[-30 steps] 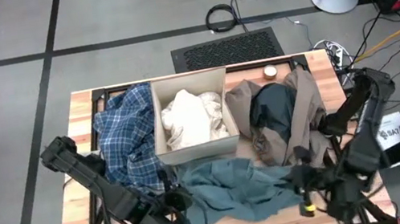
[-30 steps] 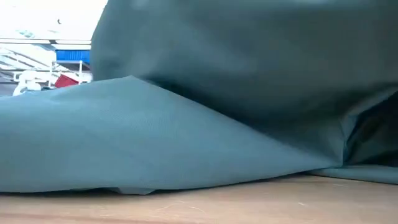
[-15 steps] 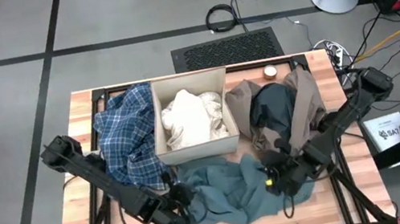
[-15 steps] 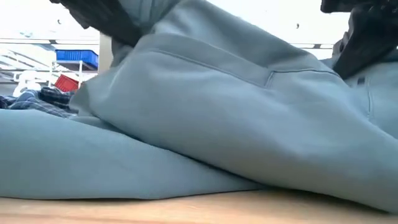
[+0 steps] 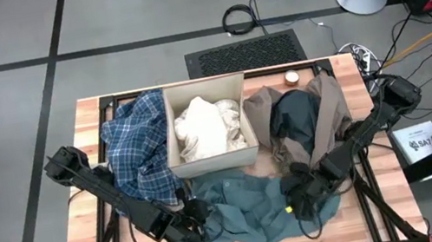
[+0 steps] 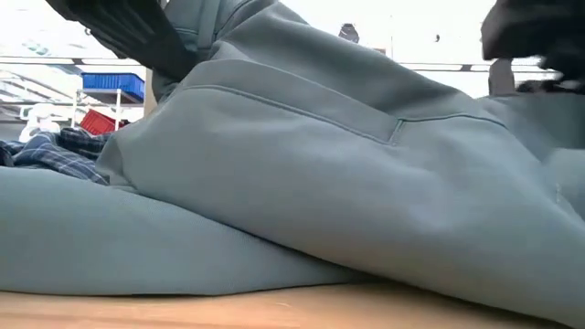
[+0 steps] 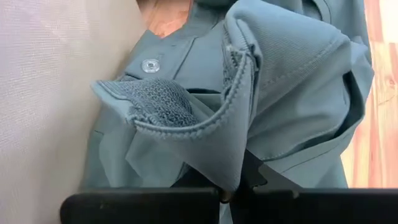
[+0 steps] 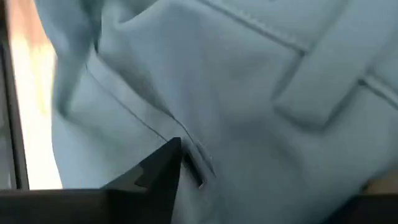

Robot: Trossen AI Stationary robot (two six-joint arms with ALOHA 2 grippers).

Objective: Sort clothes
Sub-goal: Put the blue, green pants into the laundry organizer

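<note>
The teal-green piece (image 5: 252, 207) lies bunched on the near middle of the table and fills the low view (image 6: 302, 183). My left gripper (image 5: 196, 221) is shut on its left end. My right gripper (image 5: 294, 203) stands open at the piece's right end, with the cloth under and between its fingers (image 8: 163, 171). A blue-white plaid shirt (image 5: 137, 147) lies heaped at the left. White pieces (image 5: 208, 127) sit in the cardboard box (image 5: 167, 133). A taupe-brown piece (image 5: 328, 107) with a dark piece (image 5: 291, 122) on it lies at the right. My left gripper pinches a folded edge of the teal-green piece (image 7: 229, 171), several layers with a mesh lining showing beside it, between its two shut fingers. The fold stands up from the fingertips and the rest of the piece lies slack on the table. My right gripper: I cannot tell whether its fingers touch the cloth.
The box stands at the far middle, between the plaid heap and the taupe heap. A small round tin (image 5: 291, 77) sits at the far edge. Bare wood (image 5: 95, 238) shows at the near left and near right corners.
My right gripper has come down, bringing the teal-green piece's right part with it. That part has been lowered onto the table, so the piece lies more bunched. In the low view the cloth has come down into a heap.
</note>
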